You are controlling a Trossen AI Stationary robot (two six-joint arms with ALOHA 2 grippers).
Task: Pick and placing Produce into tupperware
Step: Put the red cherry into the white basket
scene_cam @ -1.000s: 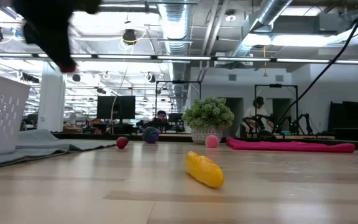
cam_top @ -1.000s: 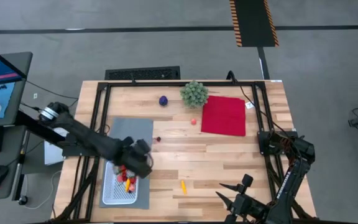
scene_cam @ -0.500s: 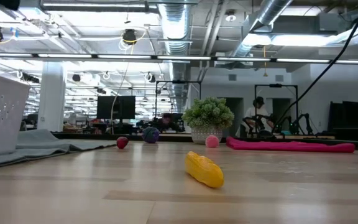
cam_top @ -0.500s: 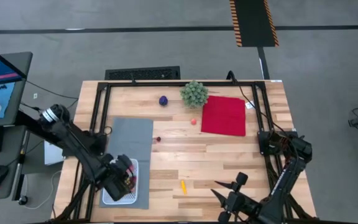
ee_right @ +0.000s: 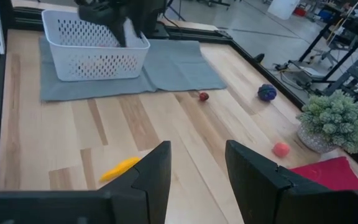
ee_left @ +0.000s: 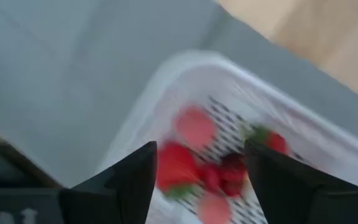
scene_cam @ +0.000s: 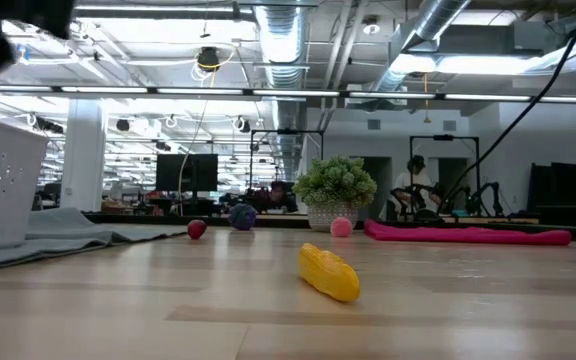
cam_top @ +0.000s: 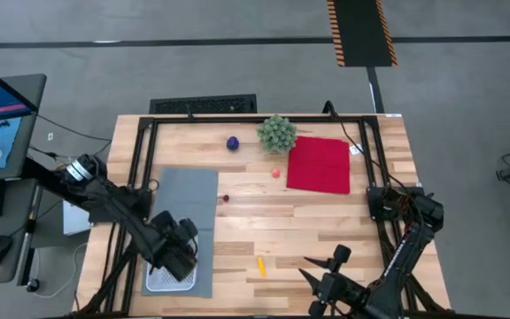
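Note:
The white mesh tupperware stands on the grey mat at the near left and holds several red and pink produce pieces. My left gripper hovers over it, open and empty. On the bare wood lie a yellow piece, a dark red piece, a pink ball and a purple ball. My right gripper waits open and empty at the near edge, right of the yellow piece.
A green bushy plant stands at the far middle, with a red cloth square to its right. A black frame runs along the table's edges. Bare wood lies between the mat and the red cloth.
My left gripper has gone from the tupperware's far right corner toward the table's near edge and a little left, and now stands over the tupperware. My right gripper has shifted slightly toward the table's left.

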